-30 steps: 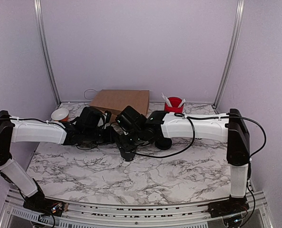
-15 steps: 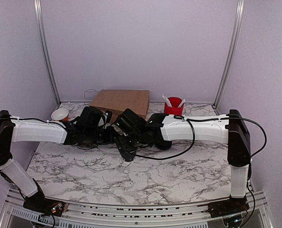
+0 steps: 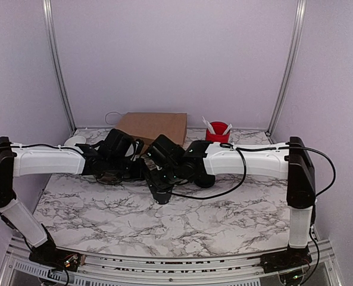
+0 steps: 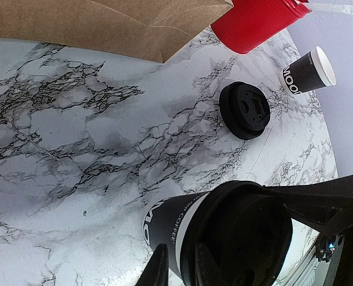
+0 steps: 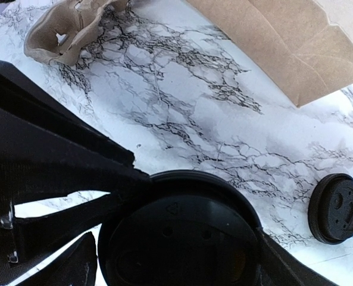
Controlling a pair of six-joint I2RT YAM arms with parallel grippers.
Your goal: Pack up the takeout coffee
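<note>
Between the wide-spread fingers of the right pincer (image 5: 173, 265) sits the lidded takeout coffee (image 4: 164, 223), gripped at its black lid. The left pincer (image 4: 179, 271), nearly closed, lies against the cup's side; whether it grips cannot be told. Both forearms reach level and inward, meeting mid-bench (image 3: 182, 220). The cup's side reads "COFFEE". Beyond lie a loose lid (image 4: 244, 110), a second cup (image 4: 307, 71) marked "MO", and a red cup (image 4: 253, 21).

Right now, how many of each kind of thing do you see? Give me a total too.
Black paper cups: 2, the lidded cup and the open cup
Black lids: 2, the fitted lid and the loose lid
Red cup: 1, its white sticks not counted
Brown paper bag: 1
Crumpled cardboard piece: 1
Total: 7
</note>
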